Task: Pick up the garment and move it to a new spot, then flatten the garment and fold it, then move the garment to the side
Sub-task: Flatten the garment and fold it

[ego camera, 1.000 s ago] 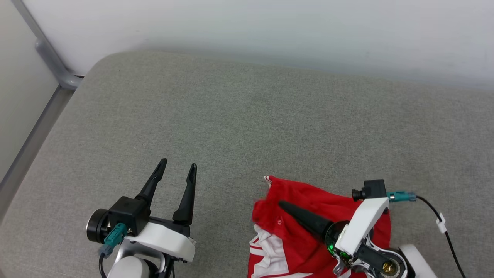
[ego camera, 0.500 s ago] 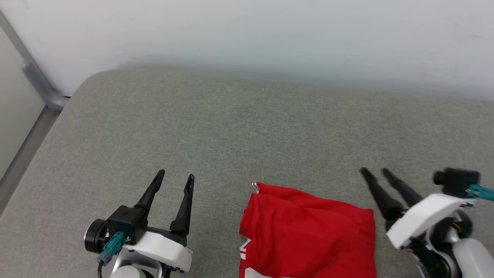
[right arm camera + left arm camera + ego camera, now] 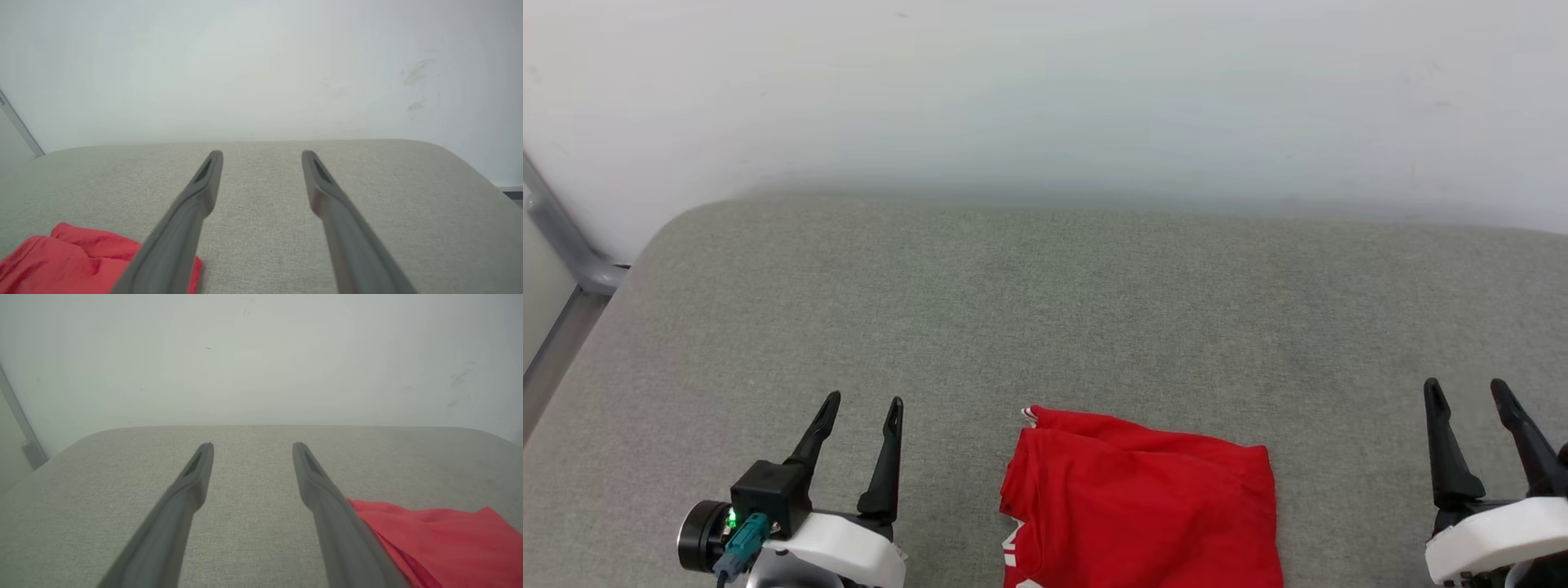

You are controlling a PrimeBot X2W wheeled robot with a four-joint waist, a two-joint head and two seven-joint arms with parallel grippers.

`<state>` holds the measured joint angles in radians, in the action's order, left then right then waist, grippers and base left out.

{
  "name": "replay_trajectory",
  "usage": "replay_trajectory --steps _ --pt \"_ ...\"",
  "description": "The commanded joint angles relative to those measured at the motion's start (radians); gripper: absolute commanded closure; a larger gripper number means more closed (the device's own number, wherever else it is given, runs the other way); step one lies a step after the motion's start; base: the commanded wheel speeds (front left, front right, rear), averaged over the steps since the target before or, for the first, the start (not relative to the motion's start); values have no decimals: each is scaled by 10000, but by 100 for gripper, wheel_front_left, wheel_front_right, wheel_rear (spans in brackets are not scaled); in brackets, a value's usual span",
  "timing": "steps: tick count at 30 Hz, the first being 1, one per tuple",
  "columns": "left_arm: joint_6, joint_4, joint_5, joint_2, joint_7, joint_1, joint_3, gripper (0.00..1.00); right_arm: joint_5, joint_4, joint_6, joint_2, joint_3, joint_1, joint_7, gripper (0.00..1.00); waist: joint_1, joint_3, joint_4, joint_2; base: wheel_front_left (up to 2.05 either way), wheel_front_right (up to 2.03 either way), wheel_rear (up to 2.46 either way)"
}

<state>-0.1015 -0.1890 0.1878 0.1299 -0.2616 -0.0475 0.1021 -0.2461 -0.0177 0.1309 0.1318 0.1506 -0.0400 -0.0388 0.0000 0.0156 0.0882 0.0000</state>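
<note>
I'm taking the red jersey folded into a flat bundle (image 3: 1135, 506) as my landmark and reading across from its left.

To its left, the left claw (image 3: 863, 400) hovers over the grey-green woven cushion pad (image 3: 1045, 310). Its two dark fingers are spread wide with nothing between them, pointing away from me toward the pale wall (image 3: 1045, 98). In the left wrist view the jersey sits just off that claw's right finger, low and to the side, not between the fingers.

The jersey lies on the pad near its front edge, roughly midway between the two claws, and neither one touches it. Its far edge runs left to right with a slight slant, the left corner with the striped trim lying a little farther from me. The near part runs out of the bottom of the head view, so I cannot call its long axis for certain.

To the jersey's right, the right claw (image 3: 1464, 385) is likewise spread wide and empty, and it stands farther from the cloth than the left one does.

I judge the fold done and the sideways move next. The left claw is the closer one, and it would need to swing right and down onto the jersey's left edge.
</note>
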Motion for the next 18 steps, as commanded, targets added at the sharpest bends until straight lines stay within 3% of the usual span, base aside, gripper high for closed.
replay_trajectory --steps 1,6,18 --pt "43 -20 -7 35 -42 120 -27 0 200 -122 -4 5 13 -96 -85 0 0 72 -75 0 0 0 0" --pt "102 -186 -10 26 -42 393 -92 0 1061 -1110 -5 -327 -253 -818 -135 0 0 236 -186 0 0 0 0" --pt "180 -201 -245 -45 -43 628 -180 0 1296 -2104 -4 -780 -355 -1787 285 0 0 390 -171 0 0 0 0"
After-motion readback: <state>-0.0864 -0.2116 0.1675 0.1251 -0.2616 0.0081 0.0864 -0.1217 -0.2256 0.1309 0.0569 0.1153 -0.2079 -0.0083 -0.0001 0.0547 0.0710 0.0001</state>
